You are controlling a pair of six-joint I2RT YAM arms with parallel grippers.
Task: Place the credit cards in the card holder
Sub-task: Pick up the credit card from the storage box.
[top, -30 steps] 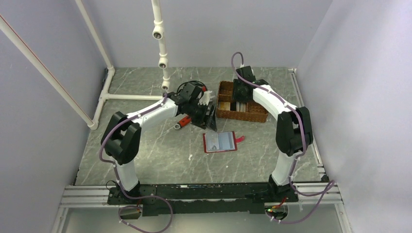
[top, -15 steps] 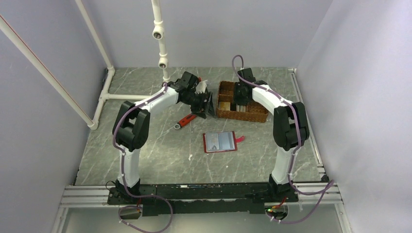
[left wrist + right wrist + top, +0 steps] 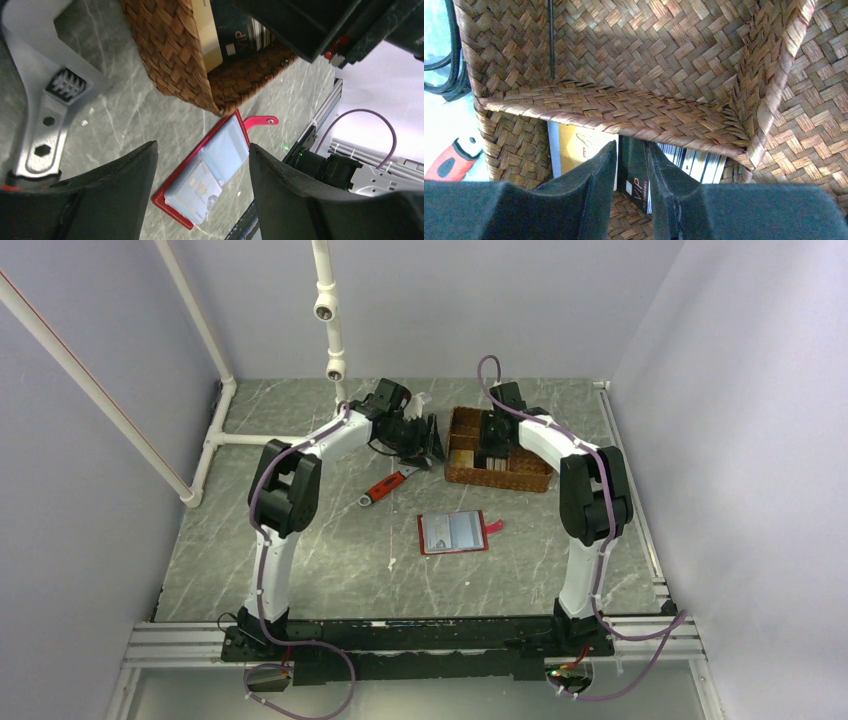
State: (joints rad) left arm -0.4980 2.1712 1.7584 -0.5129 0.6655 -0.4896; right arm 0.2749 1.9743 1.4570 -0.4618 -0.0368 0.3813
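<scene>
The card holder [image 3: 453, 532], a dark-red wallet, lies open and flat just in front of the basket [image 3: 500, 482], with a pale card [image 3: 197, 187] in its clear pocket. Inside the basket, credit cards [image 3: 689, 162] stand on edge, among them a tan card [image 3: 574, 145] and a dark card [image 3: 634, 172].

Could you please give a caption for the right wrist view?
Right gripper closing on a dark card upright in the wicker basket.

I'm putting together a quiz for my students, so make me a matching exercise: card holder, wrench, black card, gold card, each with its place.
1 card holder
2 wrench
3 black card
4 gold card

A between the fingers of the right gripper
B open on the table, in front of the basket
C standing in the basket, beside the black card
D lying on the table, left of the basket

Pairs: 1-B, 2-D, 3-A, 4-C
</scene>
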